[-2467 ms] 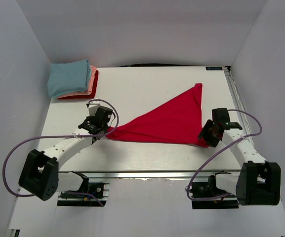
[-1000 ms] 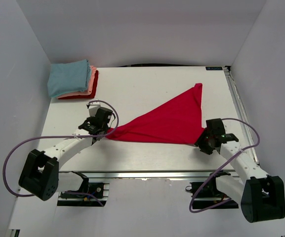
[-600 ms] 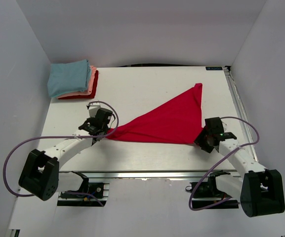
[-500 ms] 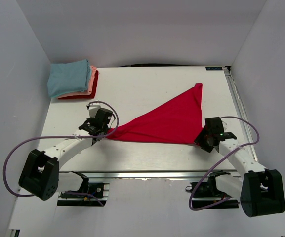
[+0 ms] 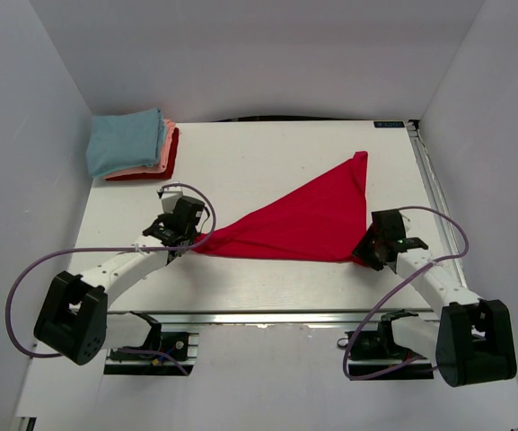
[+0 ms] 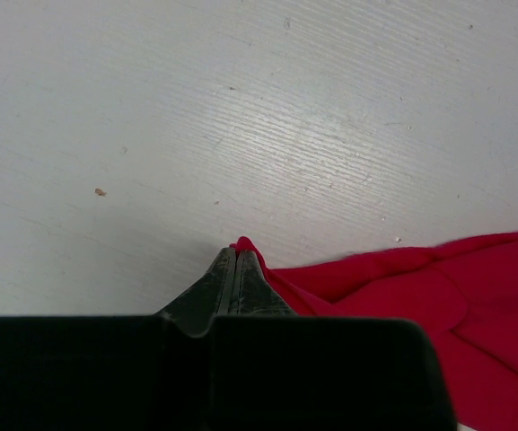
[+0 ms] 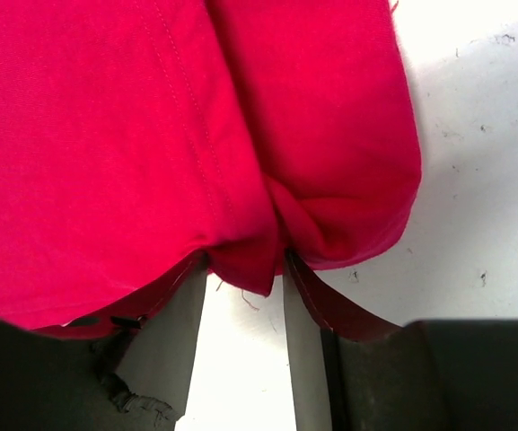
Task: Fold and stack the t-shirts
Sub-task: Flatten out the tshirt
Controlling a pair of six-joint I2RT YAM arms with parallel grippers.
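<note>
Lying flat across the middle of the white table (image 5: 267,148), the bright red t-shirt (image 5: 303,224) forms a long triangle. One tip points toward the back right, and the near edge runs between the two arms. The left gripper (image 6: 238,257) has its fingers pressed together on the shirt's left corner, with a small red tip showing at the fingertips. The right gripper (image 7: 243,265) sits at the near right corner with its fingers apart. Bare table shows in the gap, and a bunched fold of the hem hangs between them. At the back left stands a folded stack: light blue shirt (image 5: 126,142) on top, salmon-pink shirt (image 5: 142,168) beneath, folded red shirt (image 5: 172,151) lowest.
</note>
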